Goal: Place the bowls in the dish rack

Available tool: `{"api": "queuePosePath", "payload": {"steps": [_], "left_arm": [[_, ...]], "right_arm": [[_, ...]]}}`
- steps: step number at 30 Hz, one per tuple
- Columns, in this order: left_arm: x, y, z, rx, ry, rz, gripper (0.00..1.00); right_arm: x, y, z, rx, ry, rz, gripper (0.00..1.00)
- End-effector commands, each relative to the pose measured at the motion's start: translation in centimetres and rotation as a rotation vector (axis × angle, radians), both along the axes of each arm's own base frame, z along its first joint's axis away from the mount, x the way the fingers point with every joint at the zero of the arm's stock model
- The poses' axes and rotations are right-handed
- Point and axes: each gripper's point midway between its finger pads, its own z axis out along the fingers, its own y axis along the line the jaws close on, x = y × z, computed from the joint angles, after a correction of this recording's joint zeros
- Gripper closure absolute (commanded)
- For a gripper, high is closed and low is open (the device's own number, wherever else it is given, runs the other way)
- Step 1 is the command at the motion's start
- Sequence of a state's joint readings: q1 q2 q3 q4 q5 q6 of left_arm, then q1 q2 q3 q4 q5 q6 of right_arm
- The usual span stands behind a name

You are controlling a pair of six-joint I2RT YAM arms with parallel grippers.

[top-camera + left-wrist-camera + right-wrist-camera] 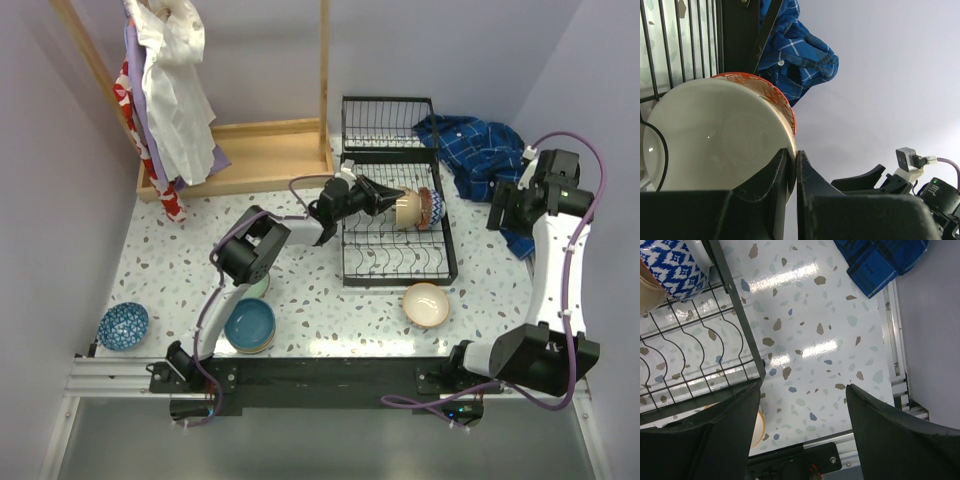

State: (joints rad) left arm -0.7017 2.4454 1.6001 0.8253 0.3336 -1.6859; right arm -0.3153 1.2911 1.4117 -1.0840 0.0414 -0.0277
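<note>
We read the clock on the top view, with 12 o'clock at the far wall. The speckled surface (330, 310) fills the scene. At 11 o'clock a wooden clothes stand (260, 150) is standing on it, with a white garment (175, 90) hanging on its left side. The black wire dish rack (400, 281) lies near the middle, a little toward 1 o'clock, and its hinged end panel is at the far end. A blue plaid shirt (470, 150) lies crumpled at 2 o'clock, just beside the rack.

The left arm reaches over the rack from 9 o'clock. Its left pincer (385, 200) is narrow and holds the rim of a bowl that is cream inside and plain beige outside (715, 135). This bowl is tilted on its side over the middle of the rack. Just at its 3 o'clock side a red-orange patterned bowl and then a blue-and-white patterned bowl (670, 265) are standing in the rack; whether they touch, we cannot tell.

The right pincer (802, 387) is wide, with nothing between its fingers, above the bare surface at 3 o'clock of the rack.

A beige bowl (427, 305) sits on the surface at 5 o'clock of the rack. A teal blue bowl (250, 325) sits at 7 o'clock and a dark blue speckled bowl (123, 326) at 8 o'clock, well apart.
</note>
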Motion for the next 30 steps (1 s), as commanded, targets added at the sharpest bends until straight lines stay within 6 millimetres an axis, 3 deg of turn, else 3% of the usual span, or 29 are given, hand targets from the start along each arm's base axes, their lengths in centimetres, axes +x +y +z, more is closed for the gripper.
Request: {"api": "queuePosePath", "payload": {"steps": [1,6,9,14,18,22,25,29,30], "left_arm": [[-1.5,-0.6,3.1,-0.030,-0.075,-0.027,0.89],[-1.8,-0.5,4.4,-0.006,-0.132,-0.031,0.57],[-1.8,-0.1,4.8,0.027,-0.159,-0.036,0.46],[-1.8,2.0,4.9,0.096,-0.166,-0.036,0.40],[-1.7,5.0,4.9,0.176,-0.189,-0.008,0.35],[-1.9,7.3,3.0,0.302,-0.204,-0.015,0.30],[-2.5,9.2,2.6,0.406,-0.262,-0.064,0.29],[-4.6,11.2,5.3,0.536,-0.538,-0.153,0.31],[-5.2,11.7,7.6,0.584,-0.723,-0.174,0.31]], "right_arm": [[0.1,-0.1,0.4,-0.006,-0.027,0.004,0.27],[0.0,0.1,0.9,-0.006,-0.045,0.006,0.27],[-0.1,0.2,1.2,-0.005,-0.056,0.009,0.27],[-0.4,0.1,1.9,-0.024,-0.069,0.005,0.26],[-0.8,0.2,1.9,-0.022,-0.068,0.011,0.26],[-1.3,0.5,1.9,-0.020,-0.061,0.017,0.26],[-1.5,0.7,3.2,-0.028,-0.093,0.038,0.26],[-2.0,1.5,4.8,-0.049,-0.145,0.126,0.25],[-2.3,1.9,5.4,-0.057,-0.171,0.151,0.25]]}}
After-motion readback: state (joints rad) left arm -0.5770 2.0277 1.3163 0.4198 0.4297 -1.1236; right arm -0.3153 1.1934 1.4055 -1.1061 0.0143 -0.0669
